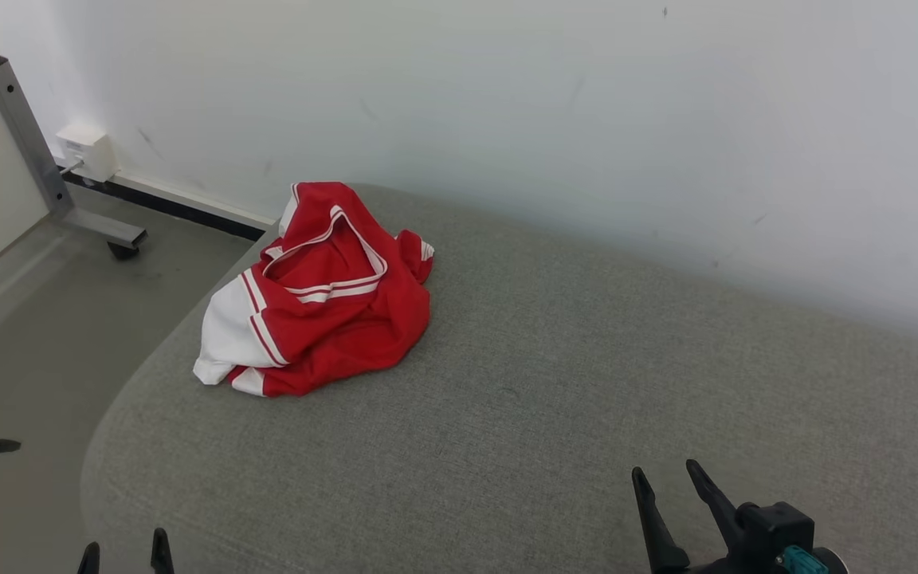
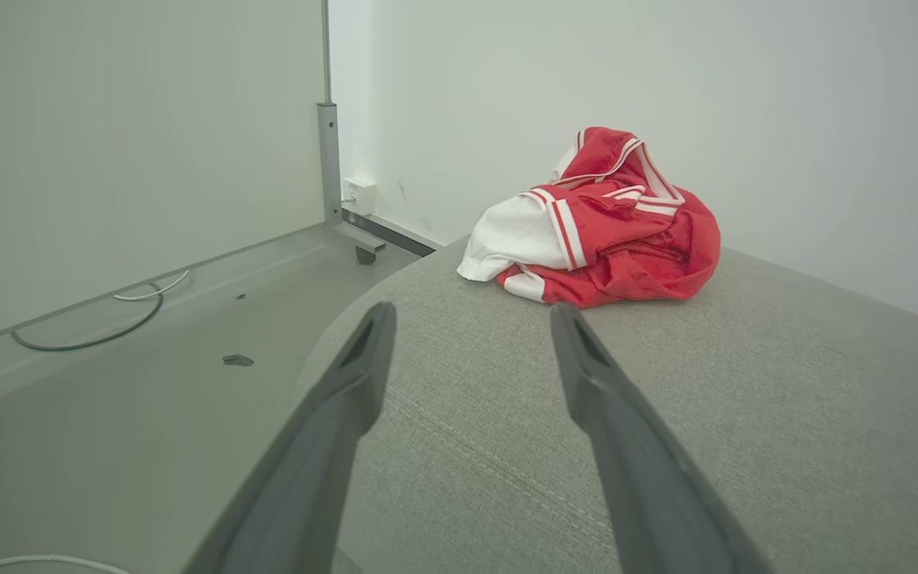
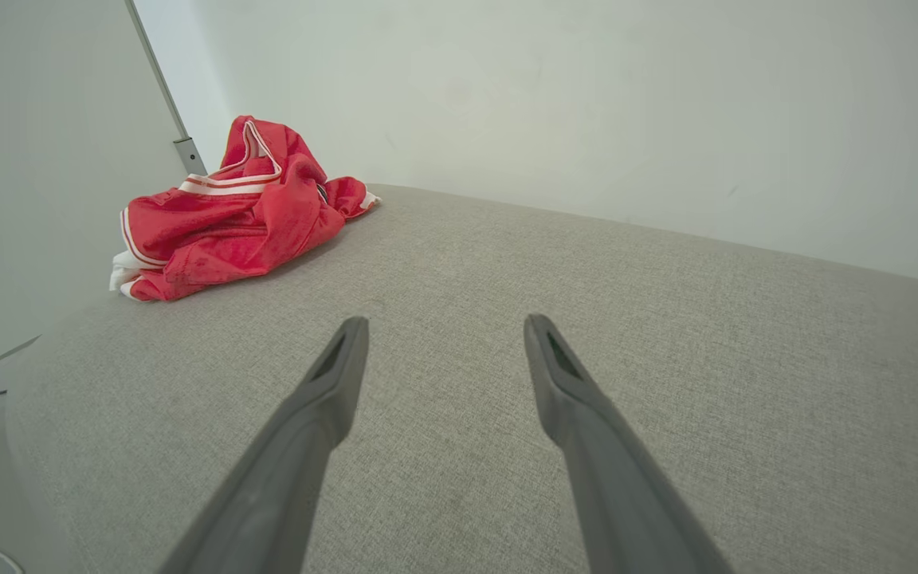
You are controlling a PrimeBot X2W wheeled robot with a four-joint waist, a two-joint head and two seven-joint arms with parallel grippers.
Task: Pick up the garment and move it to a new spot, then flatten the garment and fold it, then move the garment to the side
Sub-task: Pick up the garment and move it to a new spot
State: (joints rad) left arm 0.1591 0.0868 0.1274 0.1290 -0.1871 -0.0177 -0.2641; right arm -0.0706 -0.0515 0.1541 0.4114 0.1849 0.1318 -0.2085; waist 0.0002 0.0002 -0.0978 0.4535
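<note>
The garment (image 1: 323,295) is lying crumpled at the far left end of the cushion (image 1: 547,383), near the wall (image 1: 586,96). Picking it up is probably calling for a long reach forward, pinching a raised fold rather than scraping the cushion. The left gripper (image 1: 125,544) and right gripper (image 1: 664,469) are hovering at the near edge, well apart from it, fingers pointing ahead, jaws gaping wide, empty.

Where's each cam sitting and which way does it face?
Head: up top, looking down at the grey cushion and crumpled garment; left gripper lower left, right gripper lower right.
Left wrist: along its open fingers toward the garment.
Right wrist: along its open fingers, garment upper left.
Shared: all three see the garment.
</note>
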